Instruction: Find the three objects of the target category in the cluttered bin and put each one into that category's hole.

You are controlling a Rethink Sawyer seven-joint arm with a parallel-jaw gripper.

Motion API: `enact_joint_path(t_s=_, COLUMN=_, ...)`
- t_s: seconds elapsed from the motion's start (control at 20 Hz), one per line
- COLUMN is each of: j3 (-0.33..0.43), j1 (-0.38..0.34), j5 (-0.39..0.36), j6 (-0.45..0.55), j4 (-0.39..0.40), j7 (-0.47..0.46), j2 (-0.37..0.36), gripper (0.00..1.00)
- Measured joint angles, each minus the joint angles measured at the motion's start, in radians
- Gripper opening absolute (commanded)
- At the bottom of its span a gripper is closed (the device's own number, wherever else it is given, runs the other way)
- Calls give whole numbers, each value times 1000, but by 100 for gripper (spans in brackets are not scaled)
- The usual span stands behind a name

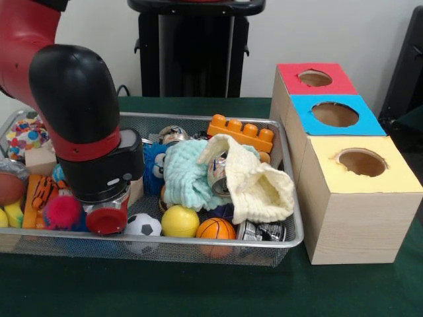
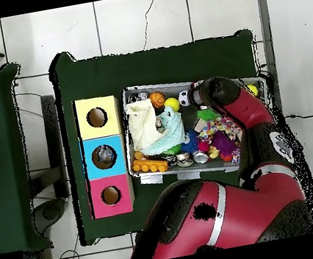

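A green cloth [image 1: 198,290] is spread under the wire bin [image 1: 291,231], which is crowded with balls [image 1: 180,221] and cloths [image 1: 264,188]. The gripper [image 1: 106,214] is lowered into the bin's left part; its opening cannot be told. Right of the bin stands the box of holes [image 1: 357,191]; behind, a white wall [image 1: 317,33].

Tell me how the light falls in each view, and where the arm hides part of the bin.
Front view: even, soft light, no harsh glare; the arm blocks the left part of the wire bin, its gripper end down among the toys. Overhead view: bright on the pale floor tiles, dark on the green cloth; the arm covers the bin's right side, and the holes in the boxes stay readable.
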Motion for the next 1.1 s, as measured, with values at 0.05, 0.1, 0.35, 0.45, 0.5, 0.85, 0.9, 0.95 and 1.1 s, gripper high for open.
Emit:
enact_joint_path(t_s=0.05, j3=-1, j1=1, j5=8, j6=-5, j4=4, j7=0, j2=0, gripper=0)
enact_joint_path(t_s=0.1, j3=-4, j1=4, j5=17, j6=-11, j4=9, j7=0, j2=-1, gripper=0)
enact_joint_path(t_s=0.35, j3=-27, j1=24, j5=62, j6=-34, j4=26, j7=1, j2=1, gripper=0)
enact_joint_path(t_s=0.45, j3=-42, j1=36, j5=77, j6=-42, j4=28, j7=3, j2=4, gripper=0)
enact_joint_path(t_s=0.5, j3=-49, j1=43, j5=84, j6=-45, j4=29, j7=4, j2=6, gripper=0)
enact_joint_path(t_s=0.85, j3=-82, j1=62, j5=94, j6=-34, j4=12, j7=5, j2=18, gripper=0)
enact_joint_path(t_s=0.9, j3=-87, j1=63, j5=93, j6=-25, j4=6, j7=5, j2=21, gripper=0)
enact_joint_path(t_s=0.95, j3=-92, j1=64, j5=90, j6=-15, j4=-3, j7=5, j2=24, gripper=0)
enact_joint_path(t_s=1.1, j3=-109, j1=62, j5=68, j6=34, j4=-38, j7=5, j2=37, gripper=0)
